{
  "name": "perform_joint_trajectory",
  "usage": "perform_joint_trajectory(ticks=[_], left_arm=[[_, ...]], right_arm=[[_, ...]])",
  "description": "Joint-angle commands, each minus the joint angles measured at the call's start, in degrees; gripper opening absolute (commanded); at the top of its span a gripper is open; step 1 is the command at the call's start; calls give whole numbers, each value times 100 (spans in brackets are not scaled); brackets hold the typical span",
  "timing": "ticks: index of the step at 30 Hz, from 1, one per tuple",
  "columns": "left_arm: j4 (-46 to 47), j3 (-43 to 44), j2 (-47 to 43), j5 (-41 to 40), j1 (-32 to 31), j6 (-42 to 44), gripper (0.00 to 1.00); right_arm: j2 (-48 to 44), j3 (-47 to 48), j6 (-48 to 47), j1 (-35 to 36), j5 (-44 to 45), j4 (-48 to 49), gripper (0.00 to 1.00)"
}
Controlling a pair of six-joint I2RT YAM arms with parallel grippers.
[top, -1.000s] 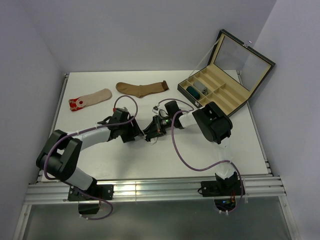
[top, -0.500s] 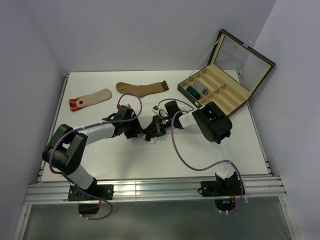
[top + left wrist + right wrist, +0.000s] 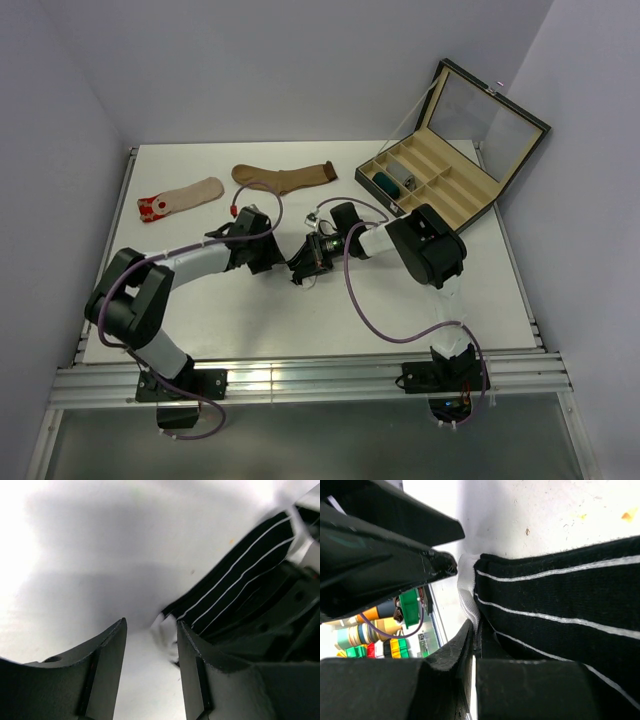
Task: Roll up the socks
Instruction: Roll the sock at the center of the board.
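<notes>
Compartments of open case: teal roll, grey roll, probably socks.

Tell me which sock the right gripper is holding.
The black sock with white stripes; the brown sock and beige red-toed sock lie flat farther back, untouched.

no text, labels, brands or numbers can be read in any view.
</notes>
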Motion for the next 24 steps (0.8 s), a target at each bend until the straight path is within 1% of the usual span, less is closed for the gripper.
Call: perform_joint_trajectory(ticks=[1, 5, 15, 21, 22, 24], left_arm=[[-25, 455, 212, -140, -19, 74, 50], [-68, 587, 432, -34, -19, 215, 50], [-77, 552, 581, 230, -89, 452, 50], [-489, 763, 836, 45, -230, 637, 50], [-543, 806, 871, -216, -256, 690, 49], [-770, 877, 968, -428, -344, 725, 47]], right_arm=[[-200, 73, -271, 26, 91, -195, 0], [-209, 91, -279, 44, 108, -203, 0], [-165, 134, -253, 44, 135, -203, 0], [-226, 143, -279, 44, 178, -265, 0], [-261, 152, -279, 52, 179, -282, 0], [-305, 152, -323, 52, 205, -326, 0]])
